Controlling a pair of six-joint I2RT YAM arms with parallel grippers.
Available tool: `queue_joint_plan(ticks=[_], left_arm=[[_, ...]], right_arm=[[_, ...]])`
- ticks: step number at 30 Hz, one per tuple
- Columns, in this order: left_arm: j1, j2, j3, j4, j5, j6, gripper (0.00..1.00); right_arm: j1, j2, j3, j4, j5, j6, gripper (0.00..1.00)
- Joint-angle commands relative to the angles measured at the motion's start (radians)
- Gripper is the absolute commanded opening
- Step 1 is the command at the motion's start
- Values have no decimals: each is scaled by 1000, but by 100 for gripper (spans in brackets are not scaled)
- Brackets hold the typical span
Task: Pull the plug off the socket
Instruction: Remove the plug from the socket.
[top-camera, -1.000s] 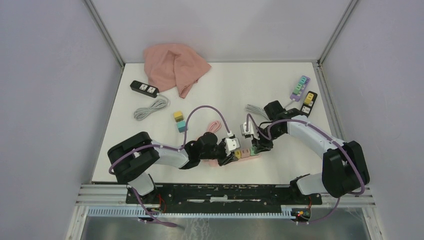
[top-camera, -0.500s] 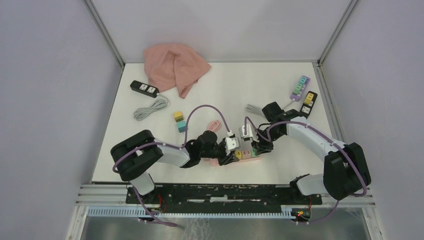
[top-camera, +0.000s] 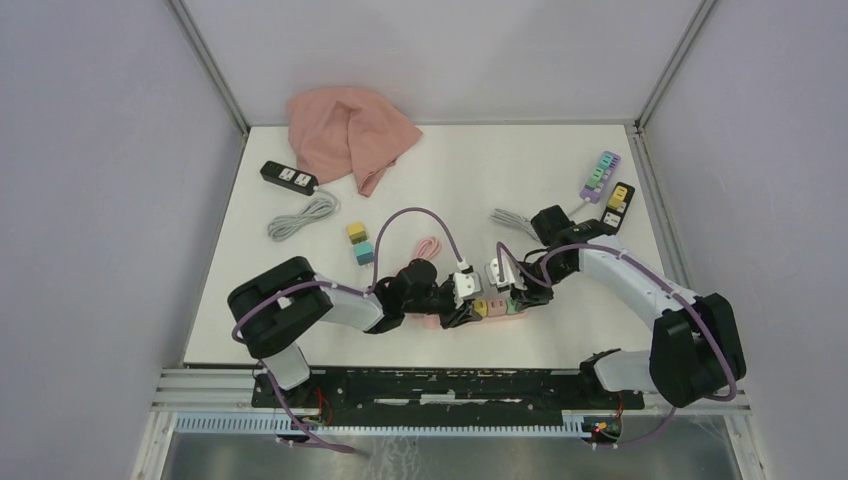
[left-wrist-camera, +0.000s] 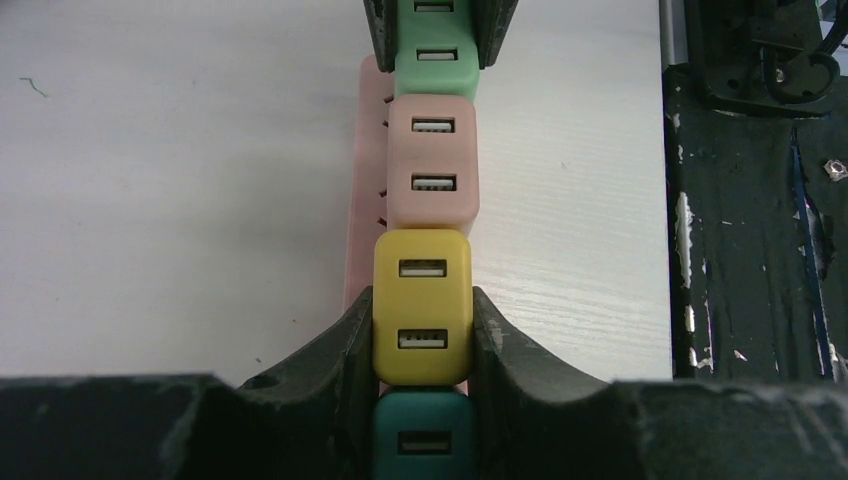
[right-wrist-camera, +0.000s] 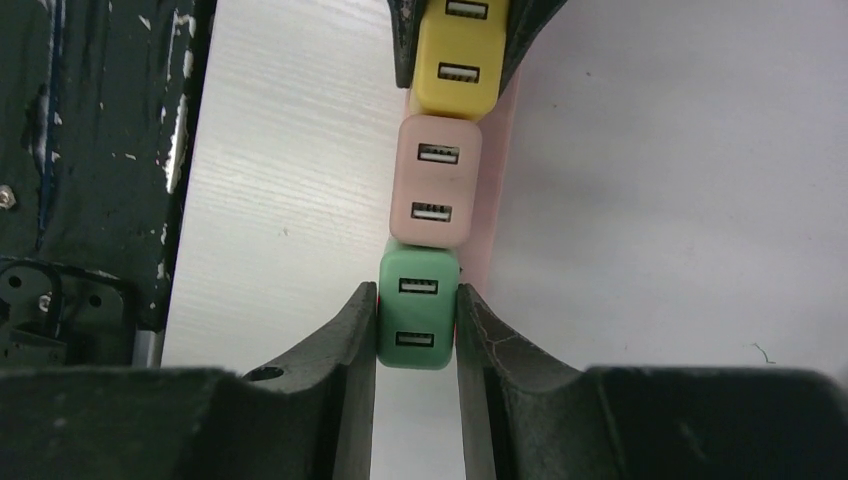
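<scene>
Left wrist view: left hand (left-wrist-camera: 422, 325) was clamped on yellow plug (left-wrist-camera: 421, 285), seated in pink socket strip (left-wrist-camera: 364, 190) on desk (left-wrist-camera: 150, 200). Pink plug (left-wrist-camera: 432, 160) sat just beyond its fingertips. Right hand (right-wrist-camera: 417, 325) was clamped on green plug (right-wrist-camera: 417, 300).

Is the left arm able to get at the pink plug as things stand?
Probably not yet: the left gripper is shut on the yellow plug beside it. Once freed, the way looks open, since the pink plug's sides are bare.
</scene>
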Motion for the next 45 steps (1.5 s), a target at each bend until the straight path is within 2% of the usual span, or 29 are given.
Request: queue_joint_plan(ticks=[1, 3, 5, 8, 10, 13, 15, 18, 20, 23, 26, 29, 31, 34, 36, 39, 40, 41, 43, 45], left_arm=[[19, 64, 18, -133, -81, 23, 3], [20, 66, 24, -139, -82, 22, 3], [20, 66, 19, -141, -85, 22, 3], [20, 64, 11, -143, -86, 22, 3], [25, 64, 6, -144, -82, 22, 3], [35, 63, 9, -148, -69, 26, 3], [40, 67, 16, -153, -62, 28, 3], [41, 76, 33, -165, -53, 29, 3], [40, 83, 47, -175, -50, 29, 3], [41, 88, 47, -177, -50, 24, 3], [42, 89, 37, -177, -53, 18, 3], [42, 88, 28, -174, -51, 18, 3], [42, 87, 24, -174, -45, 21, 3], [44, 87, 23, -174, -37, 21, 3], [45, 87, 24, -173, -33, 23, 3], [46, 75, 31, -169, -32, 5, 3], [45, 65, 33, -169, -35, -7, 5], [45, 50, 33, -166, -38, -22, 11], [45, 14, 23, -138, -44, -66, 34], [44, -24, 16, -114, -43, -109, 53]], right_arm=[[125, 4, 34, 72, -203, 186, 0], [110, -5, 57, 147, -204, 310, 0], [30, -19, 70, 163, -235, 343, 0], [-82, -63, 59, 90, -243, 259, 0], [-113, -101, 31, 54, -237, 192, 0], [-102, -96, 16, -75, -254, 10, 0], [-37, -77, 10, -118, -259, -56, 0], [89, -51, 1, -51, -240, -2, 0], [122, -22, 18, 25, -247, 125, 0], [106, -16, 60, 109, -268, 275, 0], [3, -34, 66, 113, -288, 298, 0], [-61, -58, 61, 8, -248, 172, 0], [-69, -64, 55, -110, -215, 5, 0], [-62, -63, 44, -219, -267, -136, 0], [-25, -56, 46, -205, -287, -135, 0], [-9, -42, 86, -166, -265, -21, 0], [-16, -36, 110, -184, -253, -11, 0], [-30, -34, 131, -208, -246, -9, 0], [-72, -48, 165, -256, -240, -12, 0], [-117, -72, 183, -296, -258, -26, 0]])
